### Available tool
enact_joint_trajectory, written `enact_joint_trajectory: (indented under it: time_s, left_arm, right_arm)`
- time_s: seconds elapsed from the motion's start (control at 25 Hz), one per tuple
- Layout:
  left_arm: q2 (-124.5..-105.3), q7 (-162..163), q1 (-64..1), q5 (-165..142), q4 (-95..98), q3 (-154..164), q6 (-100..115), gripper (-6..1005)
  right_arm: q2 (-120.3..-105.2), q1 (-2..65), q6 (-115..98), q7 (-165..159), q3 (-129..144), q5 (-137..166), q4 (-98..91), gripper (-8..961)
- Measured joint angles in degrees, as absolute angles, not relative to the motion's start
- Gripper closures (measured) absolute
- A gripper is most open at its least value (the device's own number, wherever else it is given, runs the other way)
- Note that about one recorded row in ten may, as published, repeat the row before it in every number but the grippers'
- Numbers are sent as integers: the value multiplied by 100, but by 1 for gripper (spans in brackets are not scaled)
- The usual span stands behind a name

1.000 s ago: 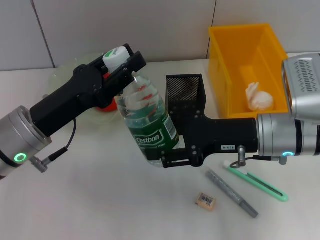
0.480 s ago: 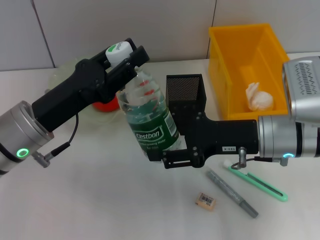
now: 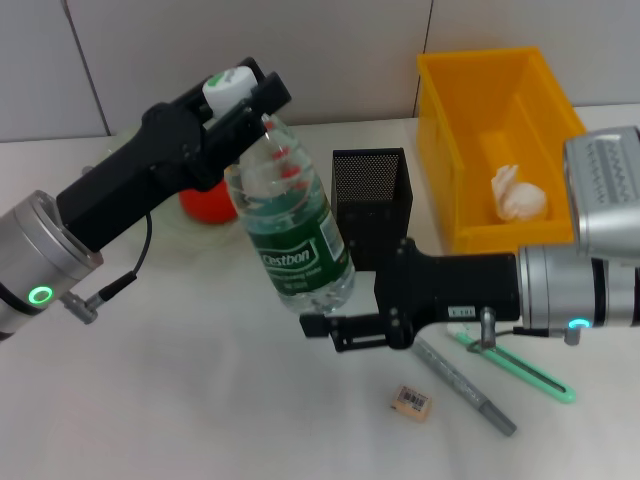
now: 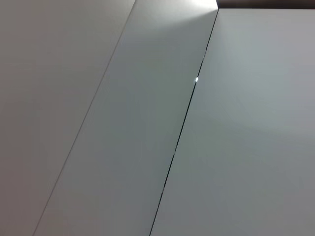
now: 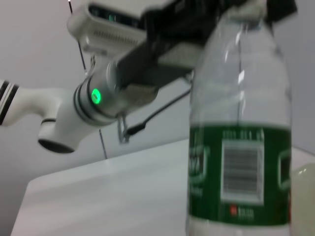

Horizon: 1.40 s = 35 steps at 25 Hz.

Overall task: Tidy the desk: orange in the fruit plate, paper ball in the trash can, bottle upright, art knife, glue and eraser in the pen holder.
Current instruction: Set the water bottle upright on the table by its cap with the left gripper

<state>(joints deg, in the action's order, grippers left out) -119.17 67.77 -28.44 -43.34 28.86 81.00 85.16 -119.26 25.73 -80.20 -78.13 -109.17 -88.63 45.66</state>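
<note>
Since half a second ago the right gripper [image 3: 318, 327] has barely moved beside the bottle [image 3: 291, 234], which is still hanging with a slight lean, base clear of the table [image 3: 180, 400]. Trash can [image 3: 497, 140] is sitting at the far right of the table with the paper ball [image 3: 518, 194] lying inside it. Fruit plate [image 3: 160, 228] is lying at the far left behind the left arm, with the orange [image 3: 205, 203] in it, mostly hidden by the arm and bottle. Left gripper [image 3: 236, 95] is clamping the bottle's white cap, fingers closed on it from both sides. Right gripper is hovering low just beside the bottle's base, fingers apart and holding nothing. Pen holder [image 3: 371, 208] is standing just behind the right arm's wrist, near the bottle. Art knife [image 3: 515, 365], green, and the grey glue pen [image 3: 464, 385] are lying side by side on the table under the right arm. Eraser [image 3: 411, 401] is lying near the front edge, beside the glue pen.
</note>
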Motion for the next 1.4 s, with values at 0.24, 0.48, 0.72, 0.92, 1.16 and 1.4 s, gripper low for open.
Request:
enact_joint_trajectory:
  time_s: [0.24,0.48,0.72,0.92,1.16,1.4]
  left_arm:
    - [-11917,6775,-2859,-4301,2894,8073,8527,559]
    - [-11918,6775,-2859,-4325,2890,8063,8527,560]
    - [-11918,6775,-2858,-4331,2886,8055,8506,560]
    - [-11918,6773,-2858,-4332,2885,8055,8499,560]
    - [-11914,6630,-2854,-4275,2861,8058,8484,559]
    - [-11902,6455,-2812,-4243,2847,8057,8481,559]
  right_arm:
    - [-11926,2572,-7982,-7811,-10915,-8849,4521,199]
    - [-11926,2575,-7969,-7812,-10920,-8854,4501,214]
    - [-11921,2530,-7965,-7807,-10925,-8816,4499,214]
    - [-11918,2388,-8040,-7736,-10925,-8810,4595,214]
    - [-11909,2110,-8045,-7711,-10935,-8800,4826,214]
    - [-11909,1852,-8051,-7708,-10996,-8800,5025,214]
